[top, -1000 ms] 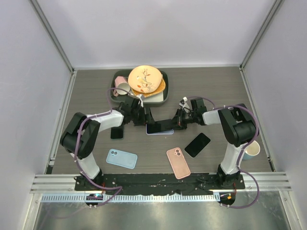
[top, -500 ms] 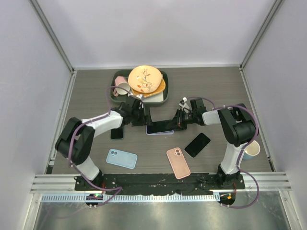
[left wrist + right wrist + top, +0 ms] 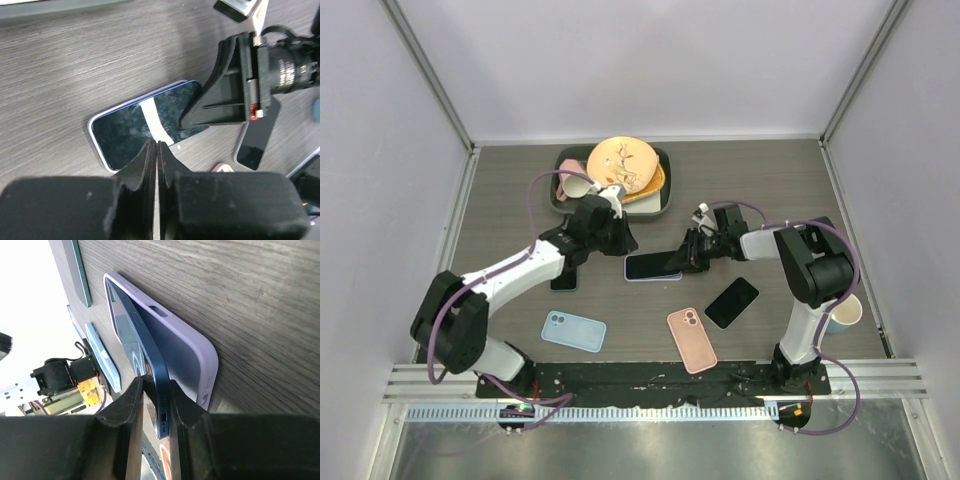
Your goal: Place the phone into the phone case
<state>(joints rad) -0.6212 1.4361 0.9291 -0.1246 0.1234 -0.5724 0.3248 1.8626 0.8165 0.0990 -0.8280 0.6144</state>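
Observation:
The phone (image 3: pixel 655 264), dark-screened with a blue frame, lies partly in the lilac phone case (image 3: pixel 638 275) at the table's middle. In the right wrist view the phone (image 3: pixel 150 357) rises at an angle out of the case (image 3: pixel 197 352), far end seated, near end lifted. My right gripper (image 3: pixel 156 385) is shut on that lifted end; from above the right gripper (image 3: pixel 687 258) sits at the phone's right end. My left gripper (image 3: pixel 156 145) hovers shut and empty over the screen (image 3: pixel 130 127); from above the left gripper (image 3: pixel 623 240) is just beyond the phone's left end.
A black phone (image 3: pixel 732 302), a pink case (image 3: pixel 691 339) and a light blue case (image 3: pixel 573 331) lie nearer the arm bases. Another dark phone (image 3: pixel 563 277) lies left of the lilac case. A green tray (image 3: pixel 660 205) of plates stands behind. A cup (image 3: pixel 844 312) stands far right.
My left gripper has shut its jaws and drawn up and back from the phone's left end. The right gripper has stayed at the phone's right end.

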